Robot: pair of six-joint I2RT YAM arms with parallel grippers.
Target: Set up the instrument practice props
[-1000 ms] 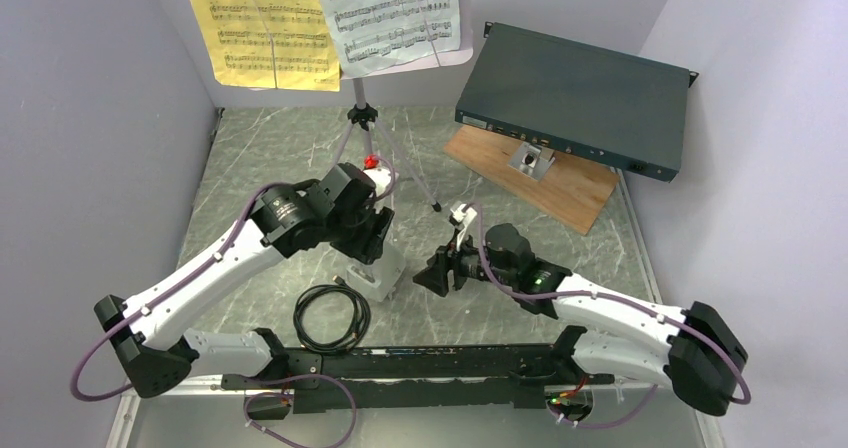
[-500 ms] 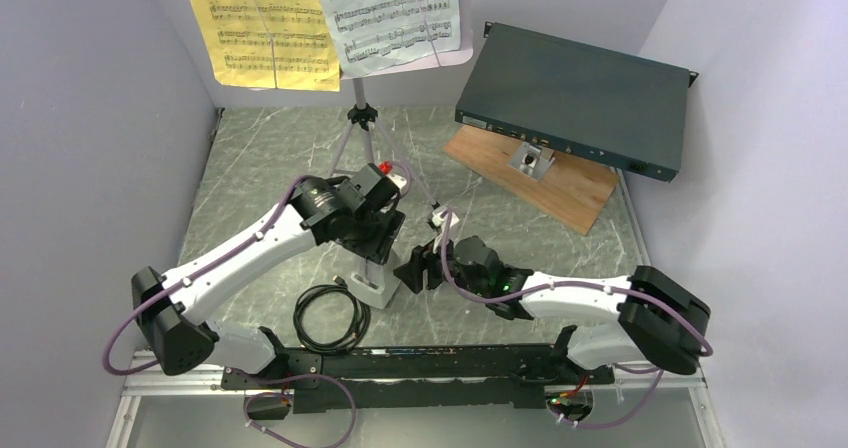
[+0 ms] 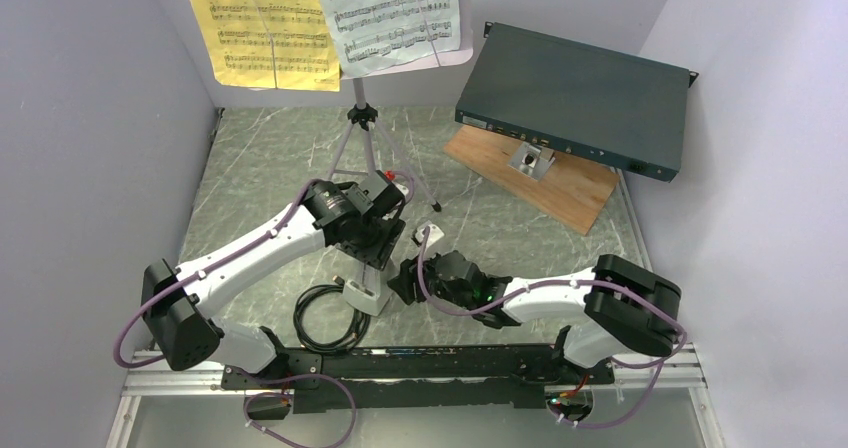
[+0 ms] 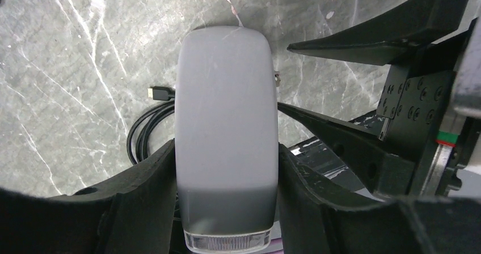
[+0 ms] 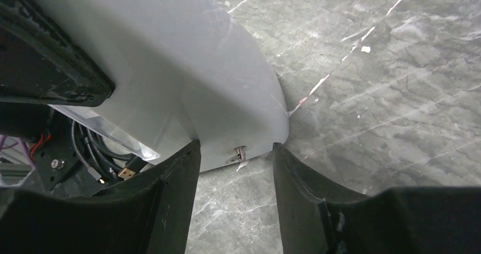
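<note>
- The left gripper [image 4: 226,152] holds the metronome [image 4: 226,112] tight. Its fingers [image 4: 142,191] press on the two long sides.
- In the top view the left wrist covers most of the metronome, and only its pale lower end shows. It is close to the near edge of the bench [image 3: 250,158], a little left of the middle, just beside the coiled cable [image 3: 325,320].
- I cannot tell whether the metronome rests on the bench or hangs just above it, because no view shows its underside.
- The right gripper [image 5: 234,149] is not closed. Its fingers [image 5: 170,203] stand a moderate gap apart, around one corner of the metronome.
- A small metal part [image 5: 239,152] sticks out of the metronome between these fingers. It is too small to say what it is.
- I cannot tell whether the right fingertips touch the metronome or are only just beside it.
- The music stand [image 3: 362,116] stands at the far edge, left of the middle. The picture edge cuts off its top.
- The yellow page [image 3: 262,23] and the white page [image 3: 395,8] sit on it side by side, and both are cut off at the top.
- The green box [image 3: 580,93] is at the far right corner.
- Half a second ago the right gripper was near the metronome but apart from it. A full second ago it was well apart.
- The right arm has since folded more, and its gripper has moved left to the metronome.
- The left arm and the metronome have shifted slightly toward the near edge.
- The stand, the pages, the box and the cable are where they were.
</note>
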